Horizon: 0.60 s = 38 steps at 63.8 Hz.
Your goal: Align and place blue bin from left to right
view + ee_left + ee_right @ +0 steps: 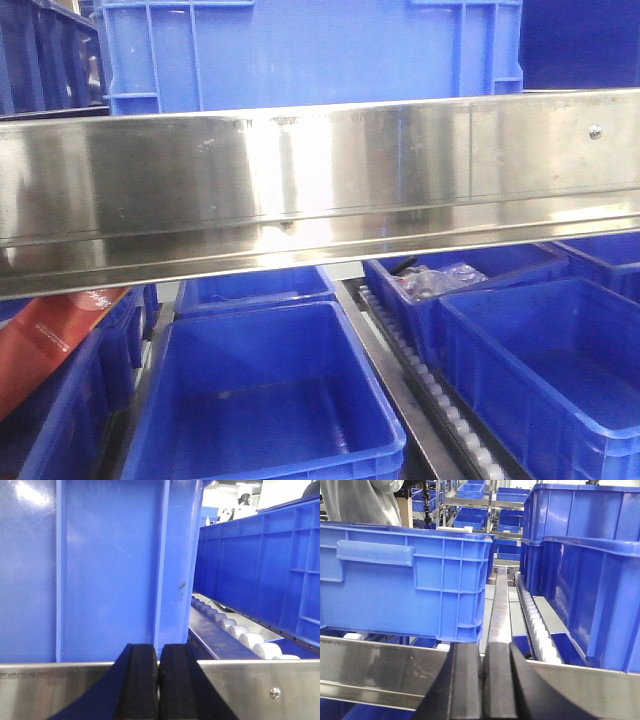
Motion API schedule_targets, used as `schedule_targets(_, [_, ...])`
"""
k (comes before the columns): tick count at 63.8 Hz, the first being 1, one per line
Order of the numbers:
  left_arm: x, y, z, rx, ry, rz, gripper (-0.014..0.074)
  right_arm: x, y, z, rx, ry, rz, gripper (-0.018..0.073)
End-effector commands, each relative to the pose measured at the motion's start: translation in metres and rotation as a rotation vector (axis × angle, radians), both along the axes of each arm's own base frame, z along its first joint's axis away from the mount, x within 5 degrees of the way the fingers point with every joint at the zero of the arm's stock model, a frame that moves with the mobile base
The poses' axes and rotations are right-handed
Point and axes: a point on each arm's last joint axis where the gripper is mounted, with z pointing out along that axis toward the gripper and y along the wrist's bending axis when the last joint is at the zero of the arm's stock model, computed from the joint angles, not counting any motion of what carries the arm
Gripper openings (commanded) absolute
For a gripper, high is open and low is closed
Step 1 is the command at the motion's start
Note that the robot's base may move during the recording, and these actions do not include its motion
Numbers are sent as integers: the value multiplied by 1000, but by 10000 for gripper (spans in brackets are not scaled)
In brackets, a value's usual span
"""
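A: Seen from the front view, item one: large bright-blue ribbed plastic crate point(300, 50), standing on the upper shelf level behind the long polished stainless-steel rail point(320, 190). Below the rail: open dark-blue crates point(265, 400), a roller track of small white wheels point(440, 400), a red-brown cardboard piece point(50, 340) at lower left. Neither gripper appears in this view.

B: Left wrist view?

A: Left gripper point(159, 680), black pads pressed together with only a hairline seam between them, nothing pinched. It sits low, level with the steel rail, pointing straight at the crate's side wall, whose vertical rib stands directly ahead. Whether the tips touch the wall I cannot tell. A second blue crate point(260, 565) stands to the right, apart, with white rollers point(240, 632) between the two.

B: Right wrist view?

A: Right gripper point(482, 680), pads likewise closed together and empty, held level just over the rail, aimed down the steel divider strip point(501, 605). The ribbed crate with its moulded handle sits to the left of that strip; stacked blue crates point(585, 555) to the right. A person in a grey top point(365, 500) stands behind.

B: Handling note?

A: Judged as a push step: keep the closed pads flat and low on the wall near a rib, push squarely along the rollers, so the crate slides rightward without skewing against the rail.
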Motion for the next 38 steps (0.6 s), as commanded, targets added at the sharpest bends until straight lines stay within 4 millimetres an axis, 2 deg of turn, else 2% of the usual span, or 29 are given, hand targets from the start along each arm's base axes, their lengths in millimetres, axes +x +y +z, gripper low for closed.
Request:
schedule_targets(1, [-1, 0, 3, -1, -29, 0, -6, 0, -2, 2, -5, -51, -38, -70])
schedule_targets(7, [-1, 0, 3, -1, -29, 0, -6, 3, -6, -3, -5, -46, -134, -70])
schedule_targets(14, [-1, 0, 3, -1, -29, 0, -6, 7, -11, -21, 30, -47, -262, -70])
schedule_targets(21, [-1, 0, 3, -1, -29, 0, -6, 10, -13, -57, 94, -29, -326, -70])
schedule_targets(23, [-1, 0, 3, -1, -29, 0, -6, 11, -14, -73, 102, -17, -338, -70])
schedule_targets(29, [-1, 0, 3, -1, -29, 0, -6, 14, -15, -100, 114, -9, -348, -70])
schedule_targets(33, [-1, 0, 3, -1, -29, 0, -6, 14, -15, -100, 119, -38, -350, -70])
schedule_targets(38, [-1, 0, 3, -1, -29, 0, -6, 14, -15, -105, 94, 22, -348, -70])
